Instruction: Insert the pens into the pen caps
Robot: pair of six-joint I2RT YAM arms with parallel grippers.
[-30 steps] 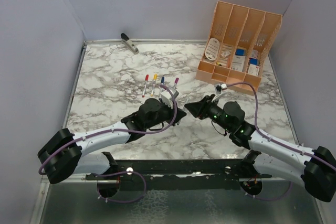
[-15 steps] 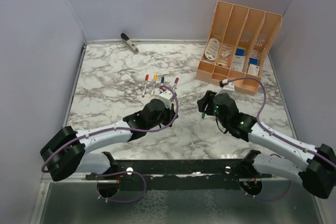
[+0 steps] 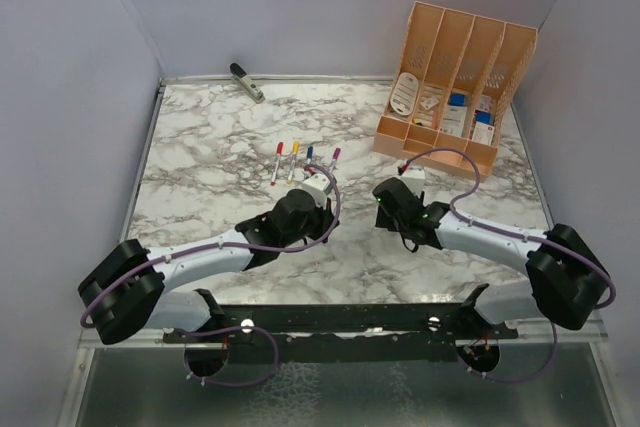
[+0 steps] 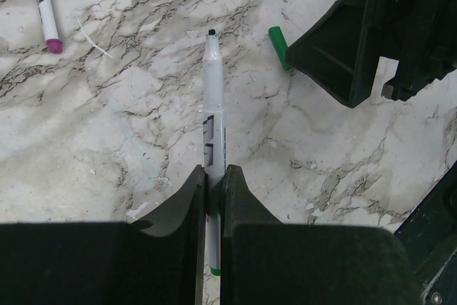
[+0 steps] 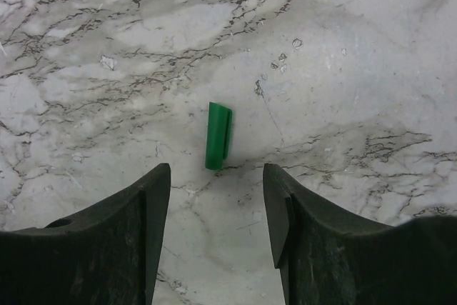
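Four pens (image 3: 293, 160): lie in a row on the table (image 3: 200, 137), between its middle and its far edge; ends red, yellow, blue and magenta; judged already capped.
Fifth pen (image 4: 213, 98): uncapped; white barrel with printed marks, dark green tip pointing away from the fingers.
Left gripper (image 4: 213, 176): jaws narrow, clamped on the Fifth pen's barrel towards its rear end.
Green cap (image 5: 218, 136): lies flat and free on the marble near the table's middle, right of the held tip.
Right gripper (image 5: 214, 173): jaws wide, holding nothing, hovering just short of the Green cap.
Remaining work: one pairing, judged; the cap needs grasping, then aligning with the tip.
Cap appearance: short, stubby, with a side ridge; open end cannot be told.
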